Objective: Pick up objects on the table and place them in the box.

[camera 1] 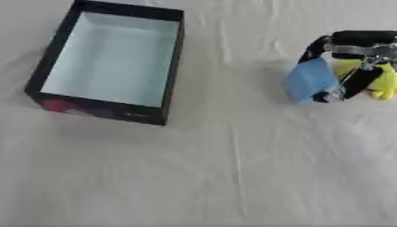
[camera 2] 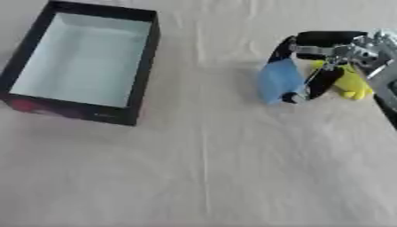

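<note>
A black-walled box [camera 1: 172, 66] with a pale blue-white floor stands open at the upper left, with nothing in it. At the right, my right hand [camera 2: 325, 53] reaches in from the right edge, its dark fingers curled over a light blue object [camera 2: 279, 82]. Just behind the fingers lies a yellow object [camera 2: 350, 84], partly hidden by the hand. Whether the blue object is off the cloth I cannot tell. My left hand shows in neither view.
A white, slightly wrinkled cloth [camera 1: 232, 177] covers the whole table. The box's near wall carries a reddish print [camera 1: 58, 106]. Open cloth lies between the box and my right hand.
</note>
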`<state>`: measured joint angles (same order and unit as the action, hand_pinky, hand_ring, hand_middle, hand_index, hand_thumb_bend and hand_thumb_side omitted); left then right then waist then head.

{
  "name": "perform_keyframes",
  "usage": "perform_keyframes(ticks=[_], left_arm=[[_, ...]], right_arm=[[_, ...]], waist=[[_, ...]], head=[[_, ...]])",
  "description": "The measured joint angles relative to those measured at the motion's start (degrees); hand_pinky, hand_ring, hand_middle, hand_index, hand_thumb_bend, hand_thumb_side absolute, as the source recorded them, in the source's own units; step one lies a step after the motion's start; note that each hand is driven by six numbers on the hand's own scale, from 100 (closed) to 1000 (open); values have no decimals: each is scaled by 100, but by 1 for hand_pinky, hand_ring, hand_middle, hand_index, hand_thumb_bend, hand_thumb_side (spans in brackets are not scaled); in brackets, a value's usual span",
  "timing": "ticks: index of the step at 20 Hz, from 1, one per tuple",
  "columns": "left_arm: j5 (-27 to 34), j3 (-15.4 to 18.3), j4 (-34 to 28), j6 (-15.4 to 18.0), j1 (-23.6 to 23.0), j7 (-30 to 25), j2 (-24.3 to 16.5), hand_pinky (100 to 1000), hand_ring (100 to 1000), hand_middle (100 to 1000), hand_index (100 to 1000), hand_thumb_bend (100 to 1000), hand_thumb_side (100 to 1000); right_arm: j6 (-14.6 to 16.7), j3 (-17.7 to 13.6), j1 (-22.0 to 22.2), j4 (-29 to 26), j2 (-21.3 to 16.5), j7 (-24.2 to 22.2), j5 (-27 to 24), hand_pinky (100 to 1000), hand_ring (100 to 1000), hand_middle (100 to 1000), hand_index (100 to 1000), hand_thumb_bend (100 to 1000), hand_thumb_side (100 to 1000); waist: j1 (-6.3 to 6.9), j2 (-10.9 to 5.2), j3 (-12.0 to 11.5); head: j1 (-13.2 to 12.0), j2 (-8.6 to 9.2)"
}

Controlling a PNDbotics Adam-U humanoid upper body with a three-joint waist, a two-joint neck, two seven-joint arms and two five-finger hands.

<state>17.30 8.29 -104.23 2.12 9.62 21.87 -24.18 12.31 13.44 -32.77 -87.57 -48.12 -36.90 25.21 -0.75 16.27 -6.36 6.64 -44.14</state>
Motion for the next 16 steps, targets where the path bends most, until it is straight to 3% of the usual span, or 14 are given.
perform_keyframes(ticks=[7,16], left_arm=[[0,1,1,1,1,1,-1,799,664,794,832,401,711],[-1,1,3,2,2,2,-41,800,664,795,831,401,710]], right_arm=[[-152,-106,-269,-606,-81,-11,-523,886,686,422,537,400,100],[-357,127,-1659,-1059,-41,-477,-935,876,689,436,561,407,100]], waist=[[-11,-52,34],[-81,-164,65]], head=[[1,0],[-6,-1]])
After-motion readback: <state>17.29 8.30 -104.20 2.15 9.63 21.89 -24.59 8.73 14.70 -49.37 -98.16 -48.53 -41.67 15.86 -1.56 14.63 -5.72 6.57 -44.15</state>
